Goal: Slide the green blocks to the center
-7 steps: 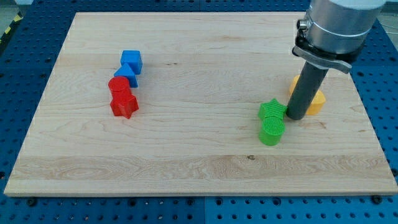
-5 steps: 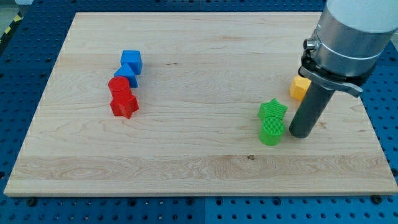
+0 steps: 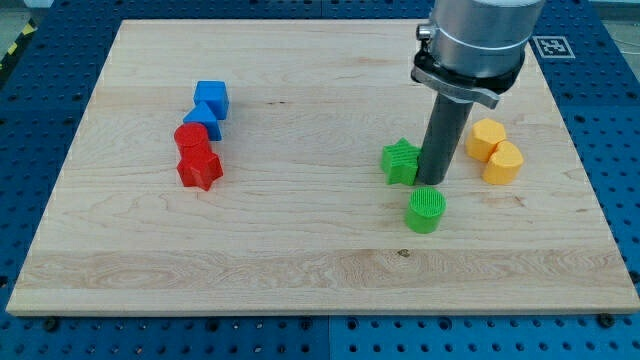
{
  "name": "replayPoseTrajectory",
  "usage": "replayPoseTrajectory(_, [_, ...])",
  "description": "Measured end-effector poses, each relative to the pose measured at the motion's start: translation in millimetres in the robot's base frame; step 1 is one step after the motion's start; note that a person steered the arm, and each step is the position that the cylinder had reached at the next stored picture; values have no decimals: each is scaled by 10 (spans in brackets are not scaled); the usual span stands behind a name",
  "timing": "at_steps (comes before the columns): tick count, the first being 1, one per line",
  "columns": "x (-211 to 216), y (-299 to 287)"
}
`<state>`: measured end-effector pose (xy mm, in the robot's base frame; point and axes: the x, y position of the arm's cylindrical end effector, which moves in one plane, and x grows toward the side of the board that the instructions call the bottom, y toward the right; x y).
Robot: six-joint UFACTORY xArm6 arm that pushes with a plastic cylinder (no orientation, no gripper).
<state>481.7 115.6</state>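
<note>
Hiding part of the green star [image 3: 400, 161], my tip [image 3: 430, 184] touches it.

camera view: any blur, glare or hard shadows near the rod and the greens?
Camera view: sharp throughout, no motion blur on my tip or the green star block; lighting soft and even, only faint shadows under the green cylinder block and the yellow blocks; no glare on the wooden board; the arm's grey housing is cropped at the view's top.

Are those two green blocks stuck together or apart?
Apart. The green star block sits left of my tip; the green round block lies just below it, with bare wood between them.
</note>
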Motion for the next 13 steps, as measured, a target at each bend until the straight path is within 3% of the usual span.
replayPoseTrajectory(4, [-224,-381])
replayPoseTrajectory(5, [35,-444])
replayPoseTrajectory(8, [-251,-584])
replayPoseTrajectory(13, [100,260])
